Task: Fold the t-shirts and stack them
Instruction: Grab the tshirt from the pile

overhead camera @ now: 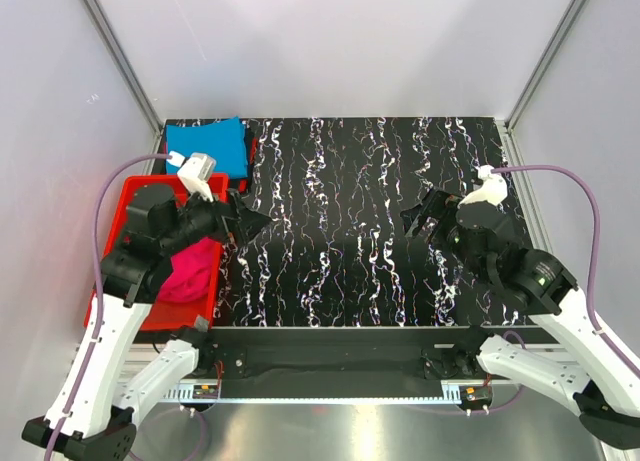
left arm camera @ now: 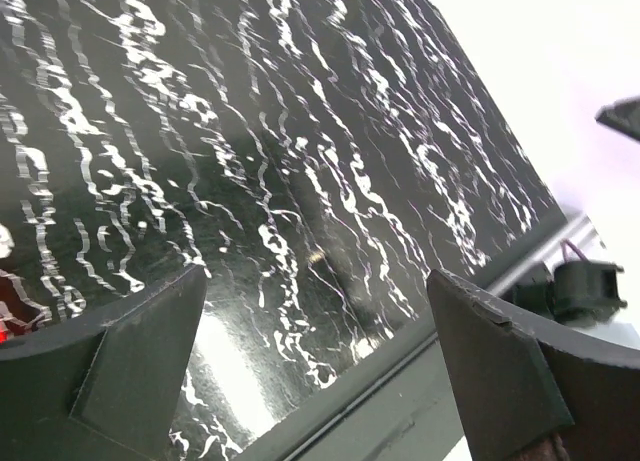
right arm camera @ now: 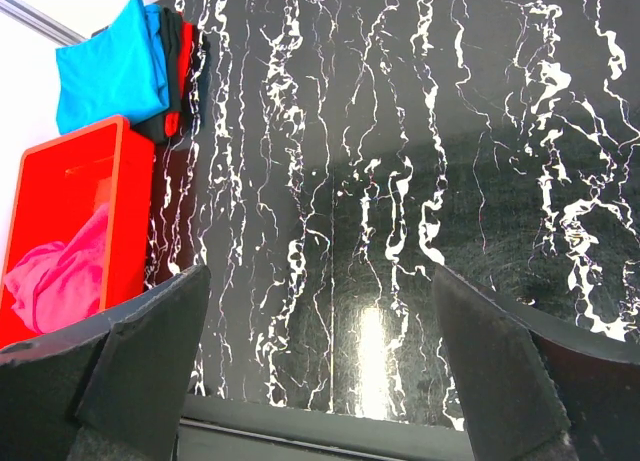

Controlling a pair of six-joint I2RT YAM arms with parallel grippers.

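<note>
The turquoise t-shirt lies folded flat at the table's back left corner; the right wrist view shows it on top of darker folded cloth. The pink t-shirt sits crumpled inside the red tray, and is also seen in the right wrist view. My left gripper hovers open just right of the tray, over the black mat, with nothing between its jaws. My right gripper hangs open and empty over the right half of the mat.
A black mat with white veins covers the table. The red tray stands along the left edge. Red and black folded cloth lies under the turquoise shirt. White walls and metal posts enclose the back and sides.
</note>
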